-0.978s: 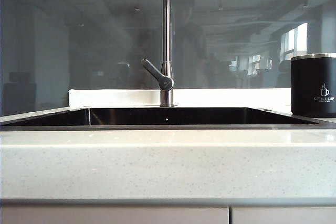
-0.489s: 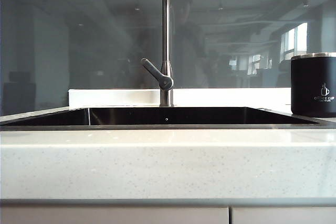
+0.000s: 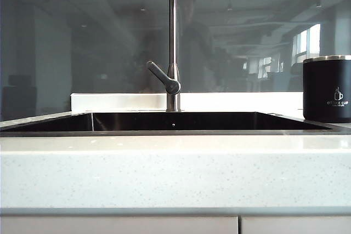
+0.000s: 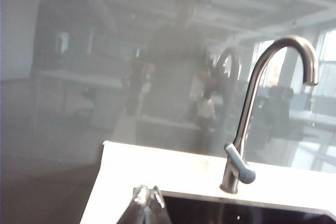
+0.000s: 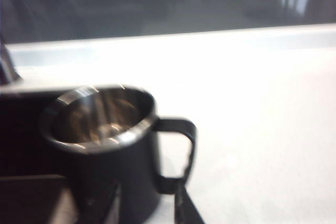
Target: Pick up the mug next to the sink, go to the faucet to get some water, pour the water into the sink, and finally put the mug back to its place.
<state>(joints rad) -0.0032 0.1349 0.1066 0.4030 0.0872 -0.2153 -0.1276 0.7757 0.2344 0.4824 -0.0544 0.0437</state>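
The right claw (image 5: 147, 203) is opening as it nears the mug (image 5: 105, 145) on the desk (image 5: 262, 129) for grasping, while the left claw (image 4: 146, 203), closed and empty, waits near the faucet (image 4: 252, 114).

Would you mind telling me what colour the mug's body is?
Black, with a silver rim; the mug shows best in the exterior view.

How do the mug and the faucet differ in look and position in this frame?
The mug is short, wide and black with a silver rim; the faucet is a tall, thin brushed-steel pipe. The mug stands on the counter to the right of the sink; the faucet rises behind the sink's middle. The mug has a looped side handle; the faucet has an angled lever. Both stand upright, untouched.
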